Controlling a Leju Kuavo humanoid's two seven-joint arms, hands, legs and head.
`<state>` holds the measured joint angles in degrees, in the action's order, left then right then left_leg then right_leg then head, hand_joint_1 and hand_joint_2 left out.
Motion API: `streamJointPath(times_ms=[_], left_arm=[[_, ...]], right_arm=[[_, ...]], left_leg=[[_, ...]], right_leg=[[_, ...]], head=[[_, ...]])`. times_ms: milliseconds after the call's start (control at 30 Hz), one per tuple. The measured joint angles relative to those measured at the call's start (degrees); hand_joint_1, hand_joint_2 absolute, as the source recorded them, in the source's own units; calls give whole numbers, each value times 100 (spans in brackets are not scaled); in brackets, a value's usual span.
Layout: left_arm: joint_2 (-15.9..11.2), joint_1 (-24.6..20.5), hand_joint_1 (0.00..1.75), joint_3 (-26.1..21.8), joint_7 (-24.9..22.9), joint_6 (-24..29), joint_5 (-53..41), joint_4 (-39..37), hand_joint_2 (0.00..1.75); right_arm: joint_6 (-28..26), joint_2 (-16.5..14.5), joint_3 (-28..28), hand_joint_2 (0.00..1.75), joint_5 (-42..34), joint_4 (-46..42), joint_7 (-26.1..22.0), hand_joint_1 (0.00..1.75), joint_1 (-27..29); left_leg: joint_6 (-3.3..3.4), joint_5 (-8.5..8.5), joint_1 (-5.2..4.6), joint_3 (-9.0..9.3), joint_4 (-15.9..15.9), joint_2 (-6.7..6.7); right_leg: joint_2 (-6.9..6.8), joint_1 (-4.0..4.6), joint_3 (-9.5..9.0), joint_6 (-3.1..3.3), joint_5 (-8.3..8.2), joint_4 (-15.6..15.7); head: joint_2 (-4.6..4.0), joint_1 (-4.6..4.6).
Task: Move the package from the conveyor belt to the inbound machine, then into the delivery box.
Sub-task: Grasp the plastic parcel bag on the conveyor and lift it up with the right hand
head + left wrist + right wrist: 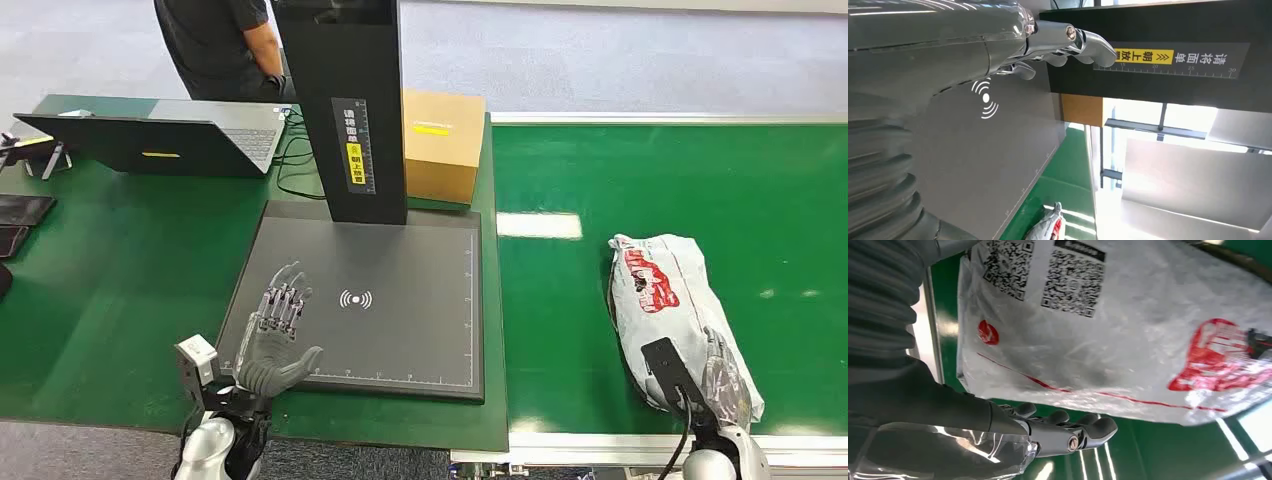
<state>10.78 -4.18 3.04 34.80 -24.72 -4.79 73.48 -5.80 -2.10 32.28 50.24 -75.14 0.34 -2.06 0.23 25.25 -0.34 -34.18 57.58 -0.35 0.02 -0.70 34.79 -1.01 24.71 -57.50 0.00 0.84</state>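
The package [672,300], a slack white plastic bag, lies on the green conveyor belt [780,190], right of the inbound machine [400,310]. The right hand [725,375] sits at its near end, fingers [1088,427] extended alongside the film; whether they grip it I cannot tell. Slippery film could slide free or sag on lifting. The left hand [278,335] hovers with fingers spread over the scan pad, where it could block the set-down

Glossy crinkled plastic package [668,300], matt black scanner pad [400,330], smooth green belt [700,180]
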Motion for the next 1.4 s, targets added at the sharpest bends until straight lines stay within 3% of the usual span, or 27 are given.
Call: streamJointPath(times_ms=[67,200,233,267,367,400,1100,1400], left_arm=[[0,-3,0,0,0,0,-1,0,175],[0,-11,0,3,2,0,-12,0,175],[0,-12,0,4,2,0,-19,0,175],[0,-13,0,5,2,0,-27,-1,175],[0,-22,0,14,5,2,-47,-7,175],[0,-24,0,16,7,5,-48,-11,175],[0,-23,0,20,0,46,-34,-44,175],[0,-26,0,5,51,50,26,-43,175]], right_arm=[[23,0,38,175,4,54,67,0,-4],[257,1,152,0,29,262,334,0,-29],[321,2,170,0,33,310,374,0,-38],[396,4,185,44,34,366,407,31,-54],[654,37,225,175,29,588,475,162,-132],[711,54,230,175,22,657,481,175,-160],[971,243,238,175,-419,1098,252,175,-428],[60,112,172,175,-1205,446,-1200,175,-196]], left_leg=[[0,0,0,0,0,0],[0,0,0,0,0,0],[0,0,0,1,0,0],[0,0,0,1,0,0],[0,0,1,4,0,0],[0,0,1,6,0,0],[9,7,5,47,2,3],[10,6,-3,38,2,1]], right_leg=[[0,0,0,0,0,0],[0,0,0,0,0,0],[0,1,0,0,0,0],[0,1,0,0,0,0],[0,2,-3,-1,1,0],[0,2,-5,-2,1,0],[2,6,-54,-12,5,13],[1,-3,-46,-14,4,12]], head=[[0,0],[0,1],[0,1],[0,1],[0,1],[0,1],[0,1],[0,0]])
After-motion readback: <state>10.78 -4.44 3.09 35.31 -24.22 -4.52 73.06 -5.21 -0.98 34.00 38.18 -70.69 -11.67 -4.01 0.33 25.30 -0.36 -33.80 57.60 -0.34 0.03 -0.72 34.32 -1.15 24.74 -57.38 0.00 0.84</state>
